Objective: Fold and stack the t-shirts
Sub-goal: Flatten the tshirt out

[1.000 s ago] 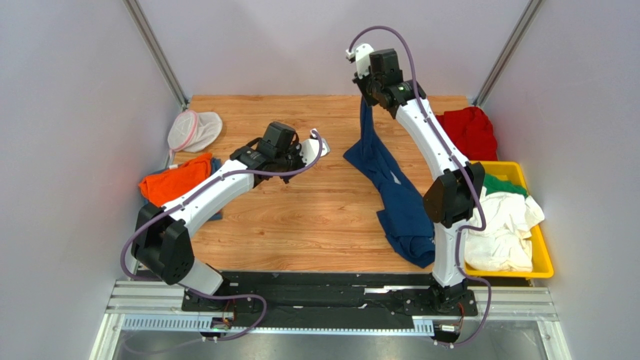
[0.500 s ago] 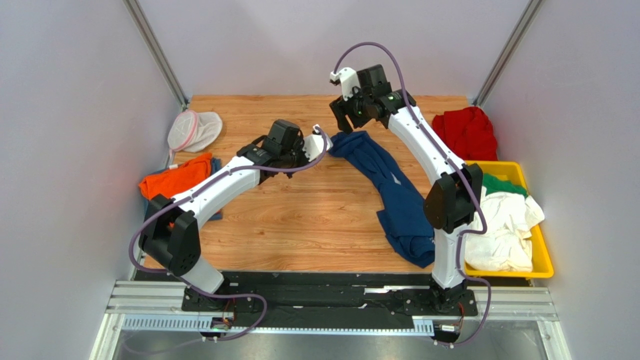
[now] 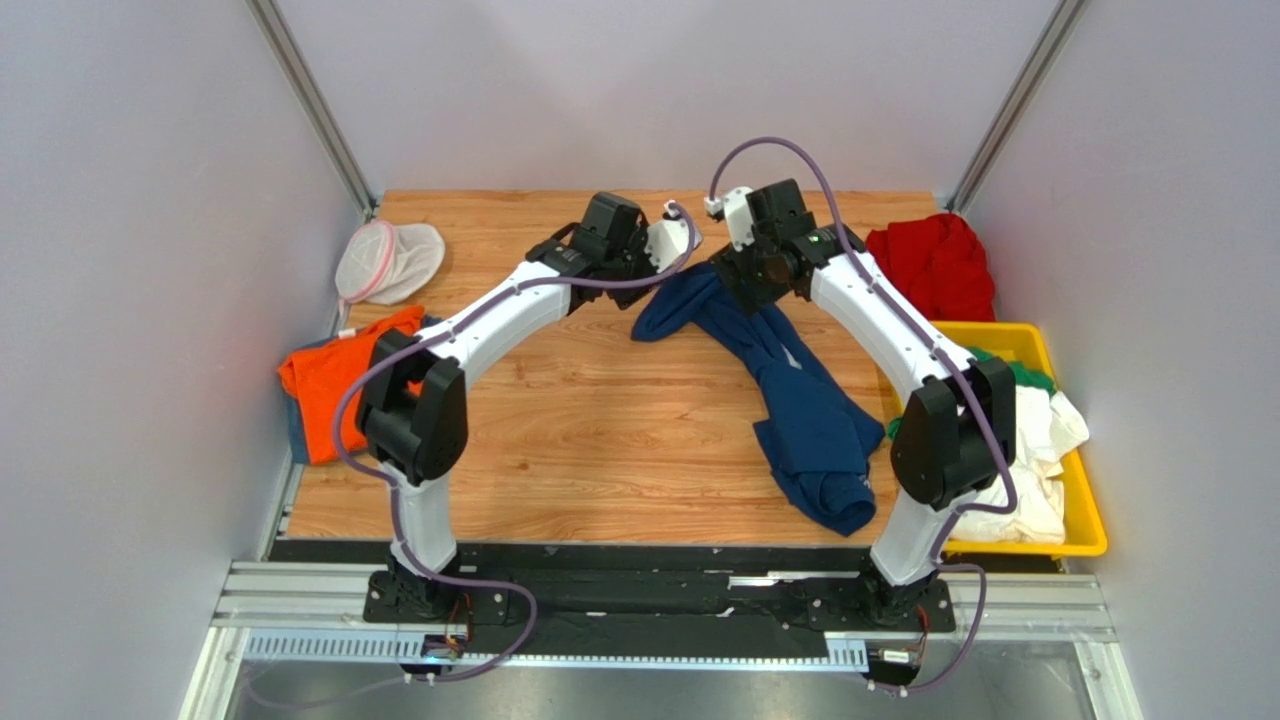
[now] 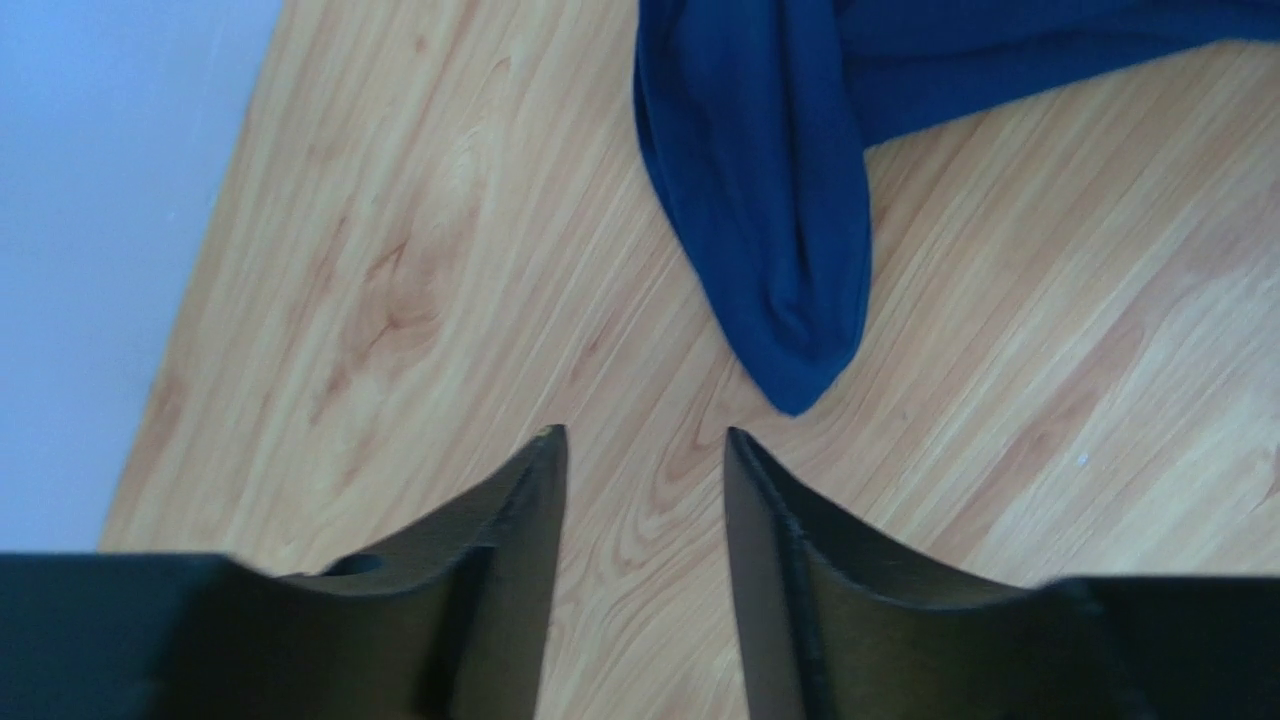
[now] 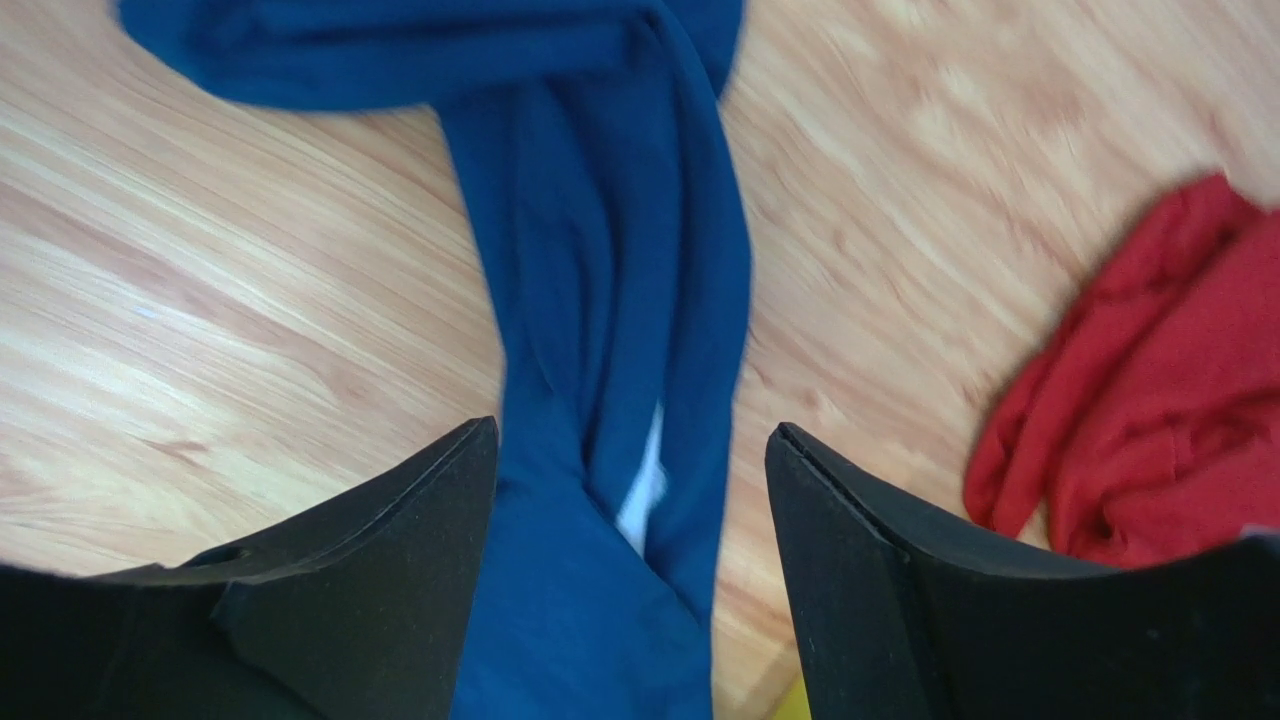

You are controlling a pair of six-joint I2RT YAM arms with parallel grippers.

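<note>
Release: your right gripper (image 5: pixel 631 450) dropped the navy t-shirt (image 3: pixel 812 420), rumpled at frame centre; it and the left gripper (image 4: pixel 639 450) gape empty, so regrasp.

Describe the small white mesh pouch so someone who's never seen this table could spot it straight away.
Look at the wooden table and go to its far left corner, beside the left wall. The pouch lies there, beyond the orange t-shirt. It is the only pale, netted item with a pink rim; its neighbours are solid-coloured shirts.
</note>
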